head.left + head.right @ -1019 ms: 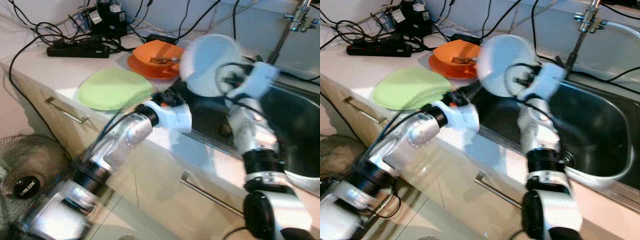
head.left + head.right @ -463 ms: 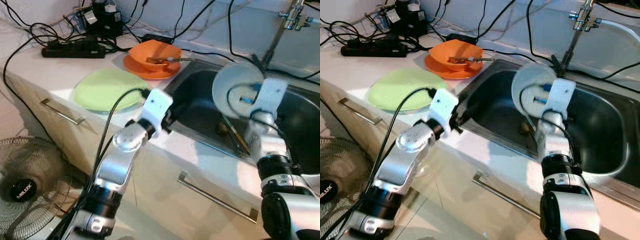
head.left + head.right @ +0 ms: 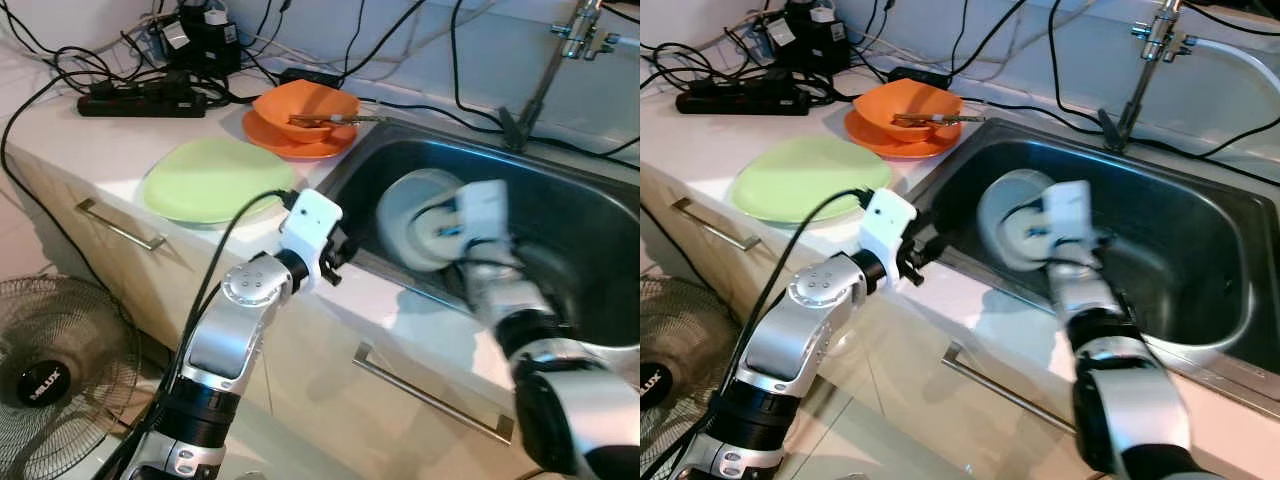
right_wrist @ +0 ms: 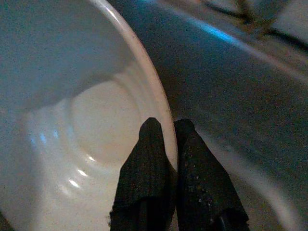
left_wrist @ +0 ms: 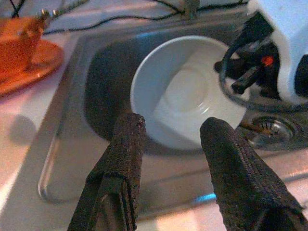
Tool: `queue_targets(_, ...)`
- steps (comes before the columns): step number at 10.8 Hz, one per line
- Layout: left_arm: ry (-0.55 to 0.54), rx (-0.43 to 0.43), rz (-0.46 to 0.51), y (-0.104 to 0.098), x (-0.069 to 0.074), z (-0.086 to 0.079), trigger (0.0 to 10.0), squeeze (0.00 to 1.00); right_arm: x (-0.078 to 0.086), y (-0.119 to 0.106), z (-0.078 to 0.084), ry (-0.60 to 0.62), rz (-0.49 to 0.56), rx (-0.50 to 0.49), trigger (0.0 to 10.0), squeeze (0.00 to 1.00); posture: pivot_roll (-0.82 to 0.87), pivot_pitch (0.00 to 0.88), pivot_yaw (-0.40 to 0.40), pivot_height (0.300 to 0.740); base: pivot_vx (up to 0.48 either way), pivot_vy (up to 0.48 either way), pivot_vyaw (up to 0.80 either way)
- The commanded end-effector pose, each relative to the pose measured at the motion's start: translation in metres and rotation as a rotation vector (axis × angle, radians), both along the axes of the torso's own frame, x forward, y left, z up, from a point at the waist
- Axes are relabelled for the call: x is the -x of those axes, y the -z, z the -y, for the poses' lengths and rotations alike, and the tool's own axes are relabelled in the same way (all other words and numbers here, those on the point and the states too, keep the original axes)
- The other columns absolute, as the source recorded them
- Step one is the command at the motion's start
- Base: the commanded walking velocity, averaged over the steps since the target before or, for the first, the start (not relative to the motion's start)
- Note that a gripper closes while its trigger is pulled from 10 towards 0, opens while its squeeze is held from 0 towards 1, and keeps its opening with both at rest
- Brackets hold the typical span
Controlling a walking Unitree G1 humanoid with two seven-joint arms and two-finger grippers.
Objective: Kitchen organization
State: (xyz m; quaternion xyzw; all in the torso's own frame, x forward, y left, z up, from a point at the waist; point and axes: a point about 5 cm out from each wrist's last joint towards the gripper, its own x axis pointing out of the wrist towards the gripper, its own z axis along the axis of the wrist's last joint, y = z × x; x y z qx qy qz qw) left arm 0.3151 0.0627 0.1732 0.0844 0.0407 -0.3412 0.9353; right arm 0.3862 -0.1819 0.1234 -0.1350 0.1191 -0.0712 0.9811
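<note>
The right gripper [image 4: 166, 132], clamped on the white bowl's [image 3: 420, 220] rim, had lowered it into the sink [image 3: 590, 215]; the left gripper [image 5: 171, 132] waited near, fingers apart.

Silver arms — white wrist housings, black cables, black-fingered pincers.

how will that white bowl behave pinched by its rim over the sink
The white bowl looks rigid and glazed, so probably slippery. The right tool pinches only its thin rim, so it may pivot. Likely ceramic: could chip against the steel sink.
</note>
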Motion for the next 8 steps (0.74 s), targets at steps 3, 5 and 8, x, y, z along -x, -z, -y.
queue_targets(3, 0.018, -0.024, -0.065, 0.006, 0.006, 0.003, 10.0, 0.00, -0.005, -0.004, -0.018, -0.128, -0.031, 0.007, 10.0, 0.00, 0.27, 0.000, -0.054, 0.740, 0.000, 0.000, 0.00)
queue_targets(5, 0.011, -0.037, -0.085, 0.008, 0.007, 0.005, 10.0, 0.00, -0.006, -0.003, -0.026, -0.165, -0.037, -0.020, 10.0, 0.00, 0.28, 0.005, -0.059, 0.740, 0.000, 0.000, 0.00)
queue_targets(8, -0.003, -0.045, -0.102, 0.010, 0.007, 0.004, 10.0, 0.00, -0.005, -0.001, -0.029, -0.184, -0.045, -0.029, 10.0, 0.43, 0.28, 0.017, -0.062, 0.740, 0.000, 0.000, 0.00)
